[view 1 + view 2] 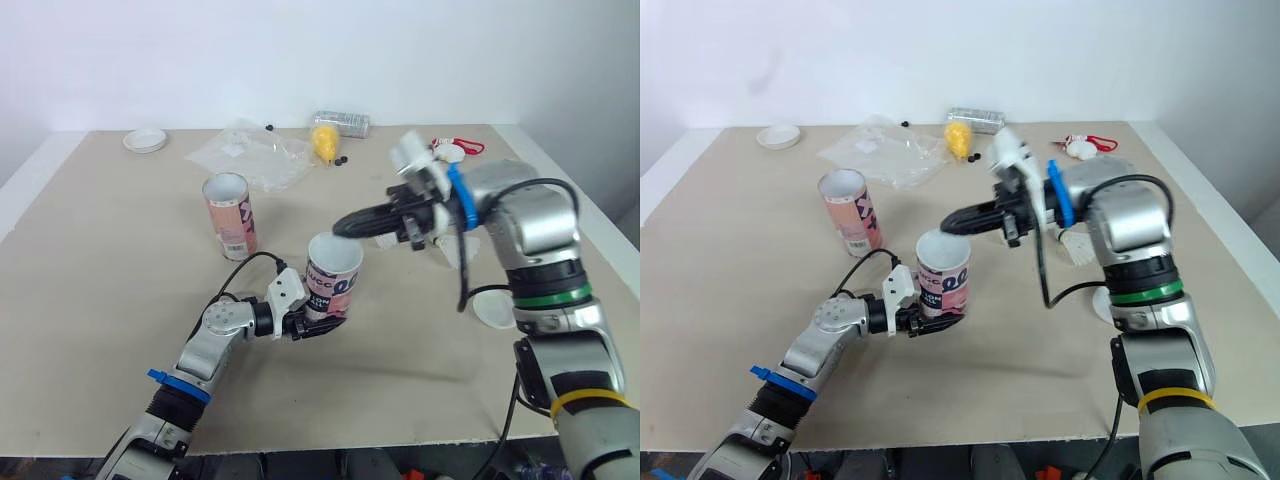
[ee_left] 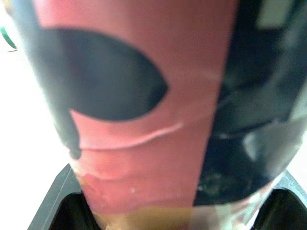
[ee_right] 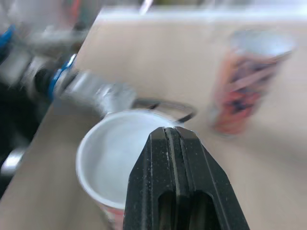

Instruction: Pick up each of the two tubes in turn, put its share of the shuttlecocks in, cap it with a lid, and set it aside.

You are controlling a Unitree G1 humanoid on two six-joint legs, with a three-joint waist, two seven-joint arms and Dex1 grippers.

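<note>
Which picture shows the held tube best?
Left eye view: the held tube shows nearly whole, open-topped, label visible. Right eye view matches. Left wrist view shows its pink wall close up; right wrist view, its white inside.

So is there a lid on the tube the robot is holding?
No, the tube in the left gripper is uncapped: the right wrist view looks straight into its open white mouth.
</note>
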